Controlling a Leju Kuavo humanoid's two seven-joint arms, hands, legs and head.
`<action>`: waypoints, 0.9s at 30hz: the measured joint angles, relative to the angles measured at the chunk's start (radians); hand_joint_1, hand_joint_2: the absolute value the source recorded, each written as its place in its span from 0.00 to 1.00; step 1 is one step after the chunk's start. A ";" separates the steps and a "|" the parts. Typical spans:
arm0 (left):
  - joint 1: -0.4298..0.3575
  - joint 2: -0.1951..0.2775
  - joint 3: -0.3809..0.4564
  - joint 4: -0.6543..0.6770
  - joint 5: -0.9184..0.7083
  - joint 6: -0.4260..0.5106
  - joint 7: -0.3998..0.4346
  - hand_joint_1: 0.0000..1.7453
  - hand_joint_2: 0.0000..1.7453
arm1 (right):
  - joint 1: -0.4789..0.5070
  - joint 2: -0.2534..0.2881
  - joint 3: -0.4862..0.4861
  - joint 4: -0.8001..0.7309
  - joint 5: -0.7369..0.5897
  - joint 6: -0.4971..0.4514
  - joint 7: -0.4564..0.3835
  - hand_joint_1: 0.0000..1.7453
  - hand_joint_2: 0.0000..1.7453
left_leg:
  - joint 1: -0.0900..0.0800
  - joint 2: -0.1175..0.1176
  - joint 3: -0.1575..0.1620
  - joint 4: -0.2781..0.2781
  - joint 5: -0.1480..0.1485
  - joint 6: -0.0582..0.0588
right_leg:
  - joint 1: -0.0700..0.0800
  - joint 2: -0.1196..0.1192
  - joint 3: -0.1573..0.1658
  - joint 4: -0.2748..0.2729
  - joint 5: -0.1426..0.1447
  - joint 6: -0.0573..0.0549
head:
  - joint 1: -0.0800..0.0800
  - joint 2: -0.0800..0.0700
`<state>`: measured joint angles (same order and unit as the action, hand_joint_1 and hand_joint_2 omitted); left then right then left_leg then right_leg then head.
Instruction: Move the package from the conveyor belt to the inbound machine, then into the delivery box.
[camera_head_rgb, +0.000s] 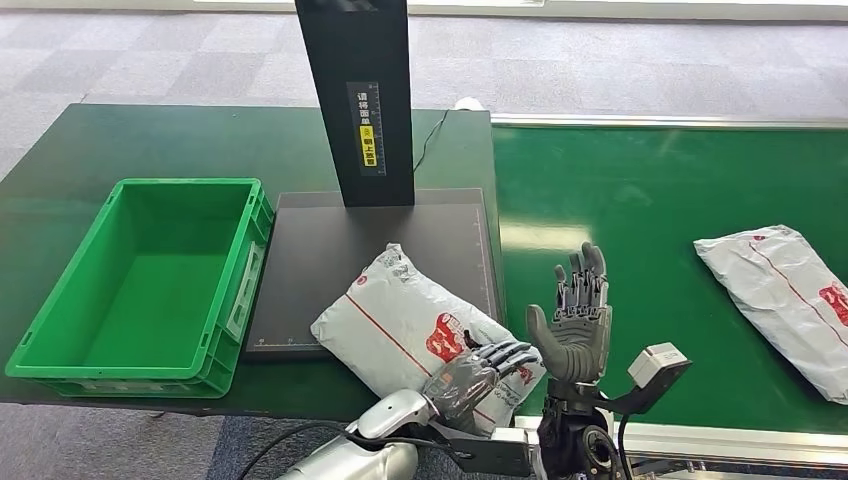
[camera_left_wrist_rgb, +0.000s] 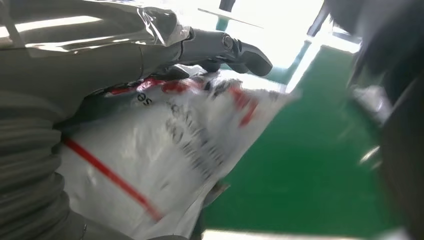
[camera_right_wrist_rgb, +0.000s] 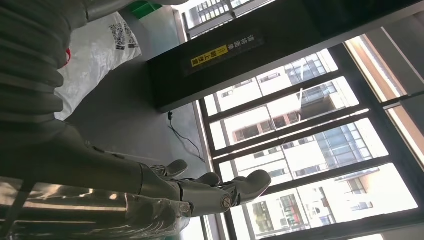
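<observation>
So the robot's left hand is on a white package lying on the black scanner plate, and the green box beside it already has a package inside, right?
Not quite. The head view shows the green box empty. The rest holds: the left hand rests on the white package on the black scanner plate.

You get a bright, sharp head view with glare on the conveyor belt (camera_head_rgb: 640, 190); the left wrist view is smeared, and windows (camera_right_wrist_rgb: 310, 130) blow out.
</observation>
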<state>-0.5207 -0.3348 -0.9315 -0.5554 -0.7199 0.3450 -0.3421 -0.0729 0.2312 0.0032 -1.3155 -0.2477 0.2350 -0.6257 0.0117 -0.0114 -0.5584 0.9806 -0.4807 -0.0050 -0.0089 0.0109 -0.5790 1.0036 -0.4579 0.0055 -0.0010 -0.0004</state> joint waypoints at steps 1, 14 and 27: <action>-0.001 0.000 -0.004 0.023 -0.002 -0.002 0.003 0.00 1.00 | -0.002 0.000 -0.001 0.002 0.000 0.004 0.000 0.00 1.00 | 0.000 0.000 0.000 0.000 0.000 0.000 | 0.000 0.000 0.000 0.000 0.000 0.000 | 0.000 0.000; -0.004 0.000 -0.010 0.128 -0.022 0.005 0.046 0.00 1.00 | -0.004 0.008 -0.001 0.006 0.004 0.024 -0.003 0.00 1.00 | 0.000 0.000 0.003 0.000 0.000 0.000 | 0.000 0.000 0.003 0.000 0.000 0.000 | 0.000 0.000; -0.004 0.000 -0.010 0.142 -0.033 -0.003 0.054 0.00 1.00 | -0.004 0.008 0.000 0.006 0.004 0.024 -0.003 0.00 1.00 | 0.000 0.000 0.006 0.000 0.000 0.000 | 0.000 0.000 0.005 0.000 0.000 0.000 | 0.000 0.000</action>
<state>-0.5247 -0.3353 -0.9416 -0.4137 -0.7528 0.3423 -0.2881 -0.0768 0.2392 0.0032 -1.3100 -0.2438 0.2586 -0.6291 0.0118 -0.0111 -0.5529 0.9803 -0.4806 -0.0050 -0.0087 0.0111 -0.5735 1.0036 -0.4579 0.0053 -0.0008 -0.0004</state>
